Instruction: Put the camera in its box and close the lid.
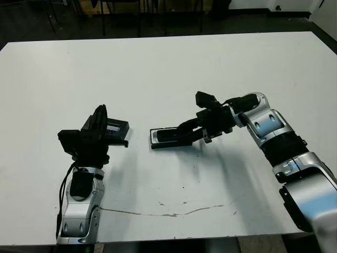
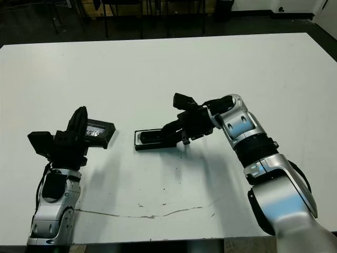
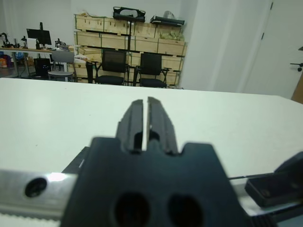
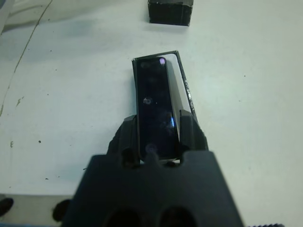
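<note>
A white surface [image 1: 168,63] seen from above, with 2 robot arms reaching in.

On the left, the left gripper [image 3: 144,118] hovers above the surface, tilted upward, its jaws pressed together on nothing. Just beyond it lies the lid [image 1: 117,129], a deep-sided black cover with a glossy top, well apart from the box.

Near the middle sits the box [image 4: 182,82], a shallow tray with a black rim and pale lining. The right gripper [image 4: 158,137] reaches in from the right, its jaws pinching the rear end of the camera [image 4: 154,106]. The camera is a slim black bar with a glossy face and a small bluish glint. It lies lengthwise over the tray; whether it is fully seated cannot be told.

Risks, as judgement: if the camera sits slightly askew, one end could ride up on the rim and the lid would not shut. Letting go while tilted could tip it out. Pulling the jaws back could also drag the light tray.
</note>
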Controlling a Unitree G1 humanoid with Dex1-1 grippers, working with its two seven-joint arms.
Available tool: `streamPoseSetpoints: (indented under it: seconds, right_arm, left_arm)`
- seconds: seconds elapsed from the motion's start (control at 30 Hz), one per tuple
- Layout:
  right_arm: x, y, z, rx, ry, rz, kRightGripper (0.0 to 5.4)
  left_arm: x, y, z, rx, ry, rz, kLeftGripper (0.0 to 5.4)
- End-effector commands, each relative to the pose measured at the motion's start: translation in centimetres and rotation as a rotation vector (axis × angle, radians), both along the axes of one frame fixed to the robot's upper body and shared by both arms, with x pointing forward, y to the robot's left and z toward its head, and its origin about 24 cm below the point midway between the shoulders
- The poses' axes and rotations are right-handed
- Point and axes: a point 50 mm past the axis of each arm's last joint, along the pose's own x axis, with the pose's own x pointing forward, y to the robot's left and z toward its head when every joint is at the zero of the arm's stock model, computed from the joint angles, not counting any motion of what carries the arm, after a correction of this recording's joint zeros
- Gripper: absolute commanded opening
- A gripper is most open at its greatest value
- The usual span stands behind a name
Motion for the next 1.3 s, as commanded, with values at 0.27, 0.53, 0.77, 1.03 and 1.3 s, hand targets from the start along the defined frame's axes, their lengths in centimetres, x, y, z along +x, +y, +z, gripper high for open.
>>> streamPoseSetpoints:
  seconds: [0.27,0.53,0.77,1.03,1.3]
  right_arm:
    - [0.8,0.2,2.8,0.053,-0.090,-0.020,0.71]
    - [1.0,0.4,3.3,-0.009,-0.122,-0.008,0.71]
    - [0.9,0.7,2.7,-0.103,-0.173,0.050,0.71]
    - [0.5,0.5,1.5,-0.169,-0.170,0.080,0.71]
    - [0.3,0.5,0.8,-0.201,-0.114,0.071,0.71]
  left_arm:
    - [-0.3,0.1,-0.7,0.007,0.040,0.005,0.00]
    - [-0.2,0.2,-0.7,0.002,0.040,0.007,0.00]
    - [-0.2,0.2,-0.7,0.001,0.034,-0.002,0.00]
    - [-0.2,0.0,-0.7,-0.003,0.038,0.000,0.00]
    - [-0.2,0.0,-0.7,-0.005,0.045,-0.002,0.00]
